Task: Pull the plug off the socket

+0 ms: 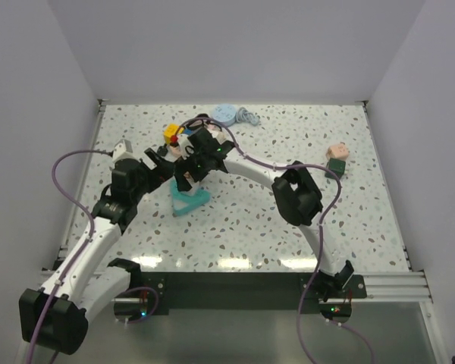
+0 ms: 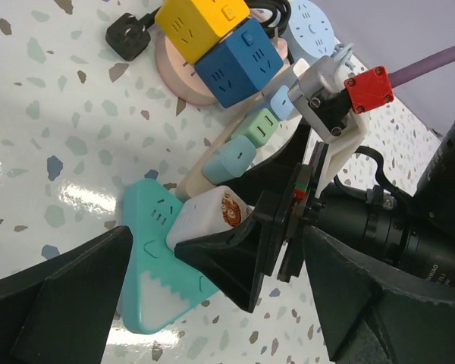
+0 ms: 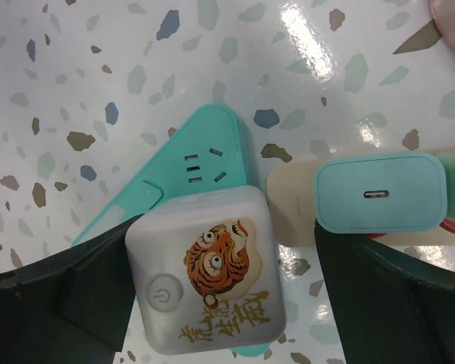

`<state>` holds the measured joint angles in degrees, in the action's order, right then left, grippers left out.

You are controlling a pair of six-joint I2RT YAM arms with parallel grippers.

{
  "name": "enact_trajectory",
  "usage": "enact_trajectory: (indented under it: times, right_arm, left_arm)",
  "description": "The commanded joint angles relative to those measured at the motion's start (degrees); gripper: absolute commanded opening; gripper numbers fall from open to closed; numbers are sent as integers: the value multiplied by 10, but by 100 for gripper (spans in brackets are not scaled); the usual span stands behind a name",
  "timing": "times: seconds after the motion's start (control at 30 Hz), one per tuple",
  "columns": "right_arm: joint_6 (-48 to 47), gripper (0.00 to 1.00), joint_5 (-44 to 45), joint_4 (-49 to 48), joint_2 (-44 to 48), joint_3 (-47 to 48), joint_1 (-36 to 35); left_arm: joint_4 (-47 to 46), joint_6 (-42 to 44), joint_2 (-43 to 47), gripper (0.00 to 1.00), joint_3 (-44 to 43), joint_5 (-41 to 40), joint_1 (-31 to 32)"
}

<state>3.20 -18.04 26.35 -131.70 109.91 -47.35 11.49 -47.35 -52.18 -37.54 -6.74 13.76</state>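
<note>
Cream socket (image 3: 290, 205) by the far edge, left of centre, has its pale blue plug (image 3: 379, 193) seated, so I judge nothing pulled; left gripper (image 2: 216, 258) and right gripper (image 3: 224, 250) both gape empty.

The white plug (image 3: 205, 273) carries a tiger drawing, gold Chinese characters too stylised to read, and a power sign on its button (image 3: 161, 294).
</note>
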Motion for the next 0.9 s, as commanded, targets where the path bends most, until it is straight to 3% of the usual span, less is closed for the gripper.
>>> enact_trajectory:
  times: [0.0, 0.1, 0.13, 0.2, 0.23, 0.27, 0.37, 0.47, 0.57, 0.7, 0.87]
  right_arm:
    - [-20, 91, -35, 6, -9, 26, -9]
    - [7, 81, -21, 28, 8, 5, -8]
    - [21, 69, -15, 40, 18, -6, -7]
    - [38, 53, -3, 41, 59, -59, -6]
    - [60, 40, 1, 29, 76, -109, -6]
    - [72, 36, 7, 17, 99, -136, -5]
    - [130, 10, 73, -11, 173, -220, 1]
    - [190, 0, 163, 10, 224, -258, 9]
    - [249, 0, 245, 51, 246, -274, 17]
    - [263, 0, 244, 63, 239, -285, 23]
    - [280, 0, 165, 16, 242, -333, 55]
  left_arm:
    - [22, 3, 28, 100, 8, -27, -4]
    - [20, 13, 34, 100, 14, -19, -4]
    - [16, 16, 32, 100, 14, -13, -4]
    - [8, 30, 25, 100, 18, 6, -4]
    - [-7, 37, 21, 100, 20, 18, -4]
    - [-12, 45, 9, 99, 25, 43, -5]
    - [-49, 62, -31, 98, 38, 116, -4]
    - [-101, 67, -86, 96, 53, 198, -3]
    - [-140, 76, -165, 95, 38, 257, 9]
    - [-146, 114, -263, 96, -15, 275, 72]
    - [-183, 118, -337, 97, -28, 271, 89]
